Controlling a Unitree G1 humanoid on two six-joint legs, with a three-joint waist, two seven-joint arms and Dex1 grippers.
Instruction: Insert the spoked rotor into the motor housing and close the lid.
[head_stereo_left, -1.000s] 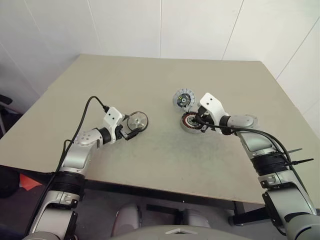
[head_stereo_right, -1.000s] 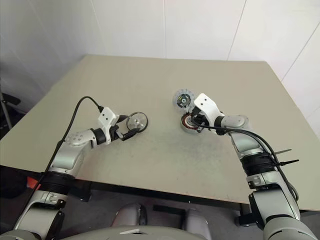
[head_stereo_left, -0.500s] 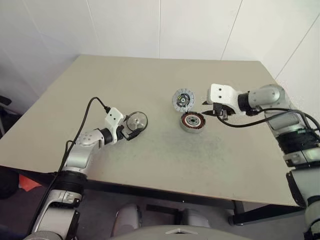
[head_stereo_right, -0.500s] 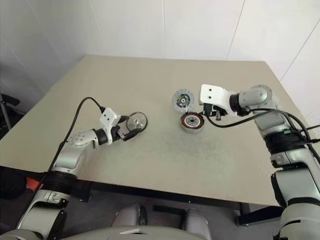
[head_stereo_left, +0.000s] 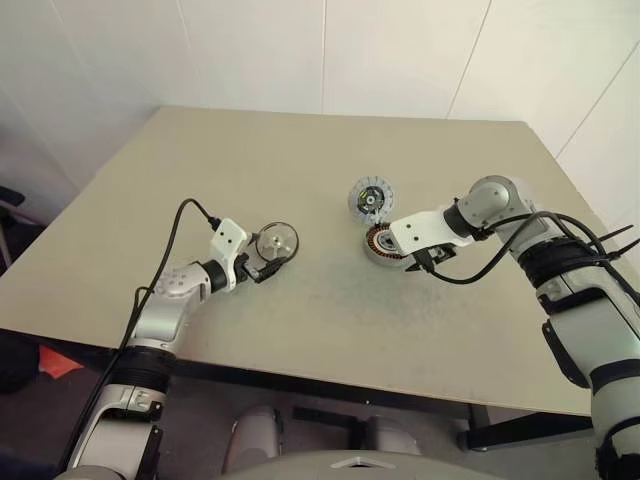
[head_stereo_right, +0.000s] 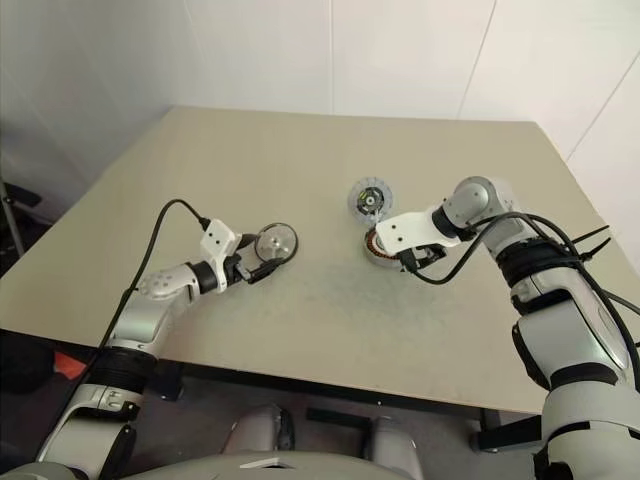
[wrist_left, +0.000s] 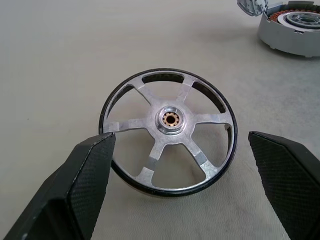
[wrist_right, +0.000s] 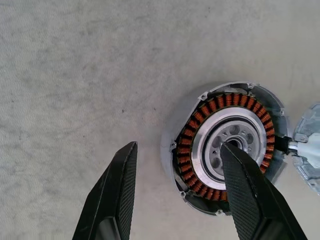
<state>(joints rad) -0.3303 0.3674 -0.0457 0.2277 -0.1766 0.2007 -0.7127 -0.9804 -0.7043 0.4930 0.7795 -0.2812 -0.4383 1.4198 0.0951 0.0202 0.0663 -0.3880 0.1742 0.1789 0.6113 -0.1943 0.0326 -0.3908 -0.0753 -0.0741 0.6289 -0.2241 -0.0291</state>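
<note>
The spoked rotor (wrist_left: 170, 131) lies spokes up on the table, left of centre (head_stereo_left: 276, 241). My left gripper (head_stereo_left: 264, 266) stands open around it. One finger (wrist_left: 90, 170) is at the dark rim and the other finger (wrist_left: 285, 175) is well apart from it. The motor housing (head_stereo_left: 381, 246) sits right of centre, its copper windings (wrist_right: 210, 107) showing. My right gripper (wrist_right: 179, 150) points down over it, open. One of its fingers (wrist_right: 245, 190) hangs above the housing's middle and the other (wrist_right: 117, 190) is beside it. The lid (head_stereo_left: 368, 196) lies just behind the housing.
The beige table (head_stereo_left: 320, 310) has bare room in front of both parts and between them. White walls stand behind its far edge. A black cable (head_stereo_left: 175, 235) loops over my left arm and another hangs from the right arm near the housing.
My right gripper left the housing's side, swung up to the right, then came back over the housing pointing down, with its jaws opened. The left gripper and rotor kept still.
</note>
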